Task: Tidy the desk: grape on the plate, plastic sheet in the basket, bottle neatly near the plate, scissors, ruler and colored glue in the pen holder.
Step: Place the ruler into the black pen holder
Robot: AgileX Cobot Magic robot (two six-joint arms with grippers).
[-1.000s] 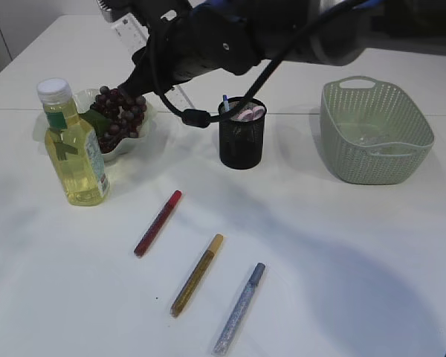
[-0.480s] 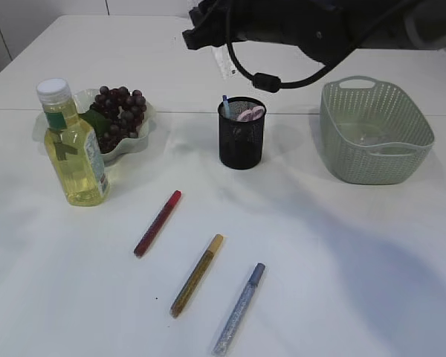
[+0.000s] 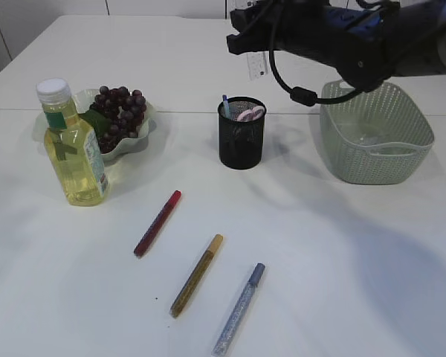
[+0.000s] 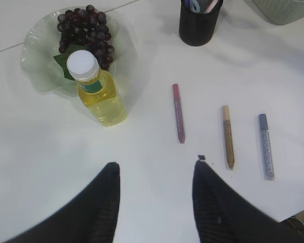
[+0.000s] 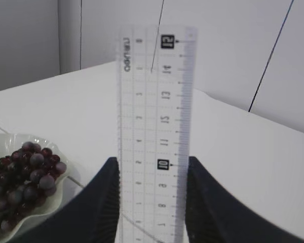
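The right gripper (image 5: 151, 202) is clamped on the clear ruler (image 5: 154, 136), its two dark fingers (image 5: 104, 202) pressing the long edges while the strip stands up out of the grip past the fingertips; in the exterior view the ruler (image 3: 256, 65) hangs in the air under the arm, above and slightly right of the black mesh pen holder (image 3: 241, 137), not touching it. Pink-handled scissors (image 3: 249, 114) and a blue-tipped item already stand inside that holder. Well to the right gripper's left and below it sits the plate (image 3: 137, 141) carrying the grape (image 3: 119, 111) bunch, with the bottle (image 3: 73, 149) of yellow liquid standing upright just beside the plate. To the gripper's right and below is the green basket (image 3: 375, 134), with something clear and hard to make out on its floor. The left gripper (image 4: 154, 202) hovers high over the table with its jaws apart and nothing between them; ahead of it lie three glue sticks, well apart from each other: red glue (image 4: 178, 112), gold glue (image 4: 227, 135) and silver glue (image 4: 266, 146), with the bottle and plate further ahead to its left.
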